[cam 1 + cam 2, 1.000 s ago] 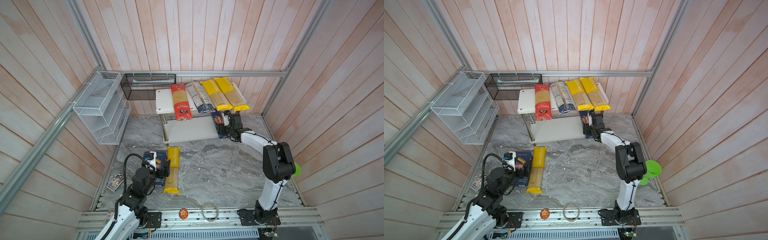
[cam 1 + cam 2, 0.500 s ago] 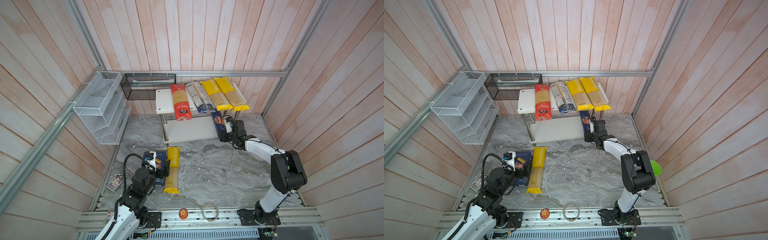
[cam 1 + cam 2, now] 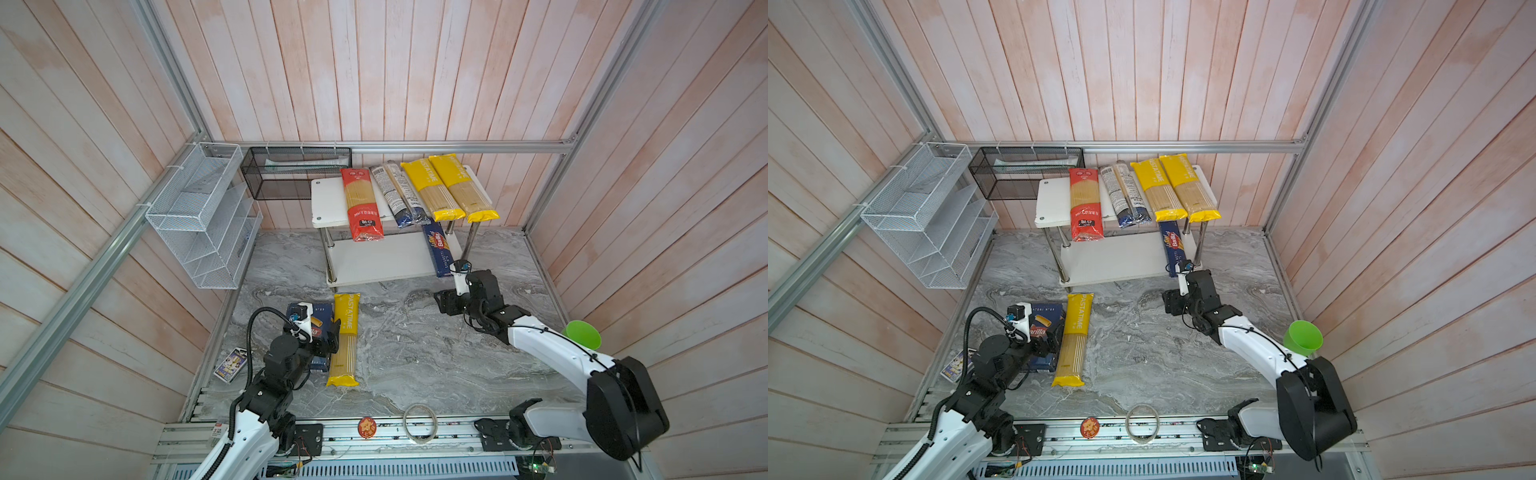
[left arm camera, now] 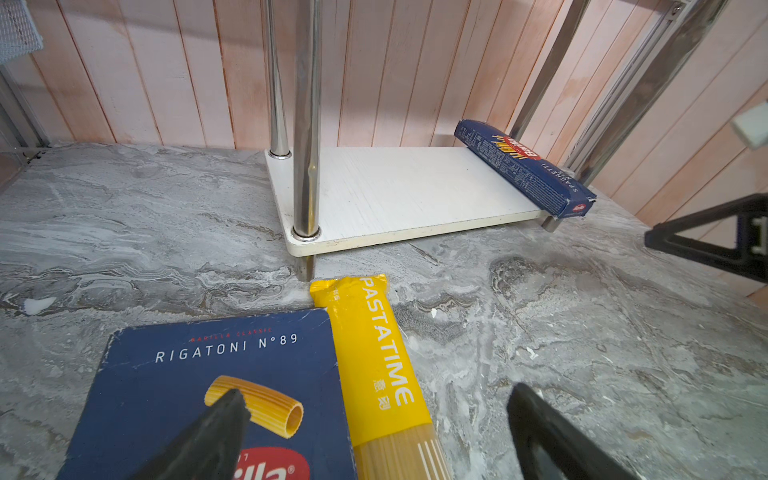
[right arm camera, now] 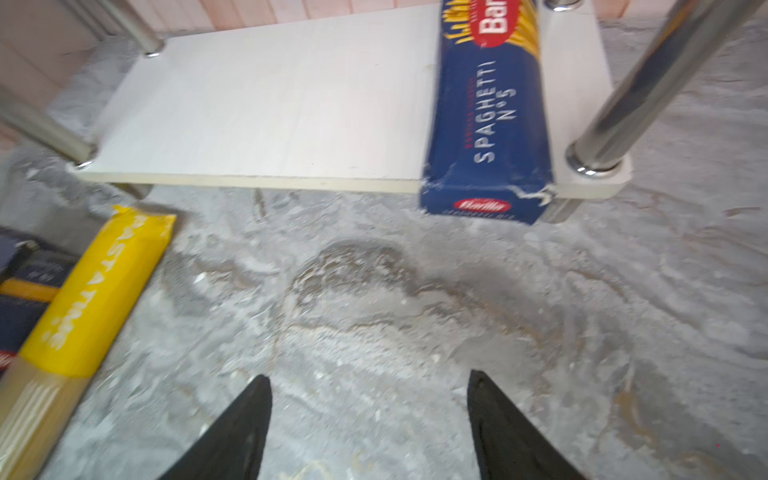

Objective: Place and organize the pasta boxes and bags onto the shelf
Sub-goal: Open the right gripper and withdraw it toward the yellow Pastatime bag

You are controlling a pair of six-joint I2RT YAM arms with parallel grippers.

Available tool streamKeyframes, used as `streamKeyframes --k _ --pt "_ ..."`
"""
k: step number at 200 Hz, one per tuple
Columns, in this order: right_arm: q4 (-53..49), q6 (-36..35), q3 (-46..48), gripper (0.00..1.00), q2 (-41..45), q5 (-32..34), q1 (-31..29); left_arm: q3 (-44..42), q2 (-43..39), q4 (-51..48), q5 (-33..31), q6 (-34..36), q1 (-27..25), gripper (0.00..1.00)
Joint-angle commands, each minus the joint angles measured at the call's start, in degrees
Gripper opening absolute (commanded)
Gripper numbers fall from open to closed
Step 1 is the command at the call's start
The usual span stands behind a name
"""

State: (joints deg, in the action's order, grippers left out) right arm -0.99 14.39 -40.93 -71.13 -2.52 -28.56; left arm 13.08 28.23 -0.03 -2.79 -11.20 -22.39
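Grey marbled stone forms the worktop [image 3: 415,353], and the white two-tier shelf [image 3: 374,259] stands at its back. On the top board a red bag [image 3: 360,199], a clear bag [image 3: 401,195], a yellow bag [image 3: 430,187] and a second yellow bag [image 3: 463,187] lie side by side, their near ends jutting past the front edge. The dark blue spaghetti box [image 5: 494,124] lies on the lower board at its right end, just beside the front right post, its near end overhanging the edge. The right hand [image 5: 368,376] hovers over bare worktop just in front of that box, jaws wide apart and holding nothing. The rigatoni box [image 4: 187,374] lies flat on the worktop at front left, with a loose yellow bag [image 4: 374,332] touching its right side. The left hand [image 4: 378,392] hangs above these two, jaws wide and empty, one finger over the box, the other beyond the bag.
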Motion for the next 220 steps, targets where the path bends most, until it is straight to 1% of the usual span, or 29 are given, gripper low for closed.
streamKeyframes --k 1,19,35,61,80,94,108,117,127,144,169,180,202,220 --pt "0.2 4.8 3.3 0.74 6.3 -0.1 -4.0 1.1 -0.6 0.6 1.4 0.1 0.3 1.0" --pt "1.7 6.6 6.5 0.74 11.3 -0.4 -7.9 0.8 -2.5 0.8 2.0 -1.4 0.3 1.0" --pt "0.9 8.1 7.6 0.74 14.3 -0.2 -10.1 2.4 -4.1 -1.1 1.9 -5.9 0.3 1.0" --pt "0.4 11.1 9.0 0.74 16.5 -1.5 -12.5 5.5 -3.1 -5.8 4.0 -10.9 0.3 1.0" --pt "2.7 13.6 10.6 0.74 16.1 -0.5 -15.4 4.9 -2.5 -7.8 4.2 -13.1 0.3 1.0" --pt "5.8 16.5 12.1 0.74 14.3 0.9 -17.9 2.4 -3.2 -6.8 4.5 -13.8 0.3 1.0" --pt "9.3 18.7 13.0 0.74 11.7 0.8 -20.4 0.4 -4.4 -6.8 3.0 -14.8 0.3 1.0" --pt "10.7 19.8 12.9 0.74 10.0 2.5 -22.6 0.0 -5.3 -7.7 1.9 -15.1 0.3 1.0" --pt "11.9 19.9 12.4 0.75 7.9 4.4 -25.2 -0.5 -6.5 -8.6 1.5 -13.9 0.3 1.0" --pt "11.9 19.8 10.5 0.76 4.1 7.1 -28.6 -1.5 -8.9 -9.5 -1.7 -15.2 0.4 1.0" --pt "10.0 18.8 5.9 0.76 -1.8 8.7 -31.3 -3.6 -11.4 -9.0 -2.3 -16.1 0.5 1.0" --pt "10.3 18.7 4.3 0.77 -4.0 8.8 -32.4 -4.2 -11.3 -8.7 -2.8 -16.6 0.5 1.0" --pt "10.2 18.9 1.2 0.77 -8.2 9.5 -34.0 -4.3 -10.7 -8.1 -1.5 -16.2 0.5 1.0" --pt "10.4 19.3 -1.9 0.77 -12.0 10.5 -35.1 -4.4 -10.4 -8.1 -2.6 -16.7 0.5 1.0"
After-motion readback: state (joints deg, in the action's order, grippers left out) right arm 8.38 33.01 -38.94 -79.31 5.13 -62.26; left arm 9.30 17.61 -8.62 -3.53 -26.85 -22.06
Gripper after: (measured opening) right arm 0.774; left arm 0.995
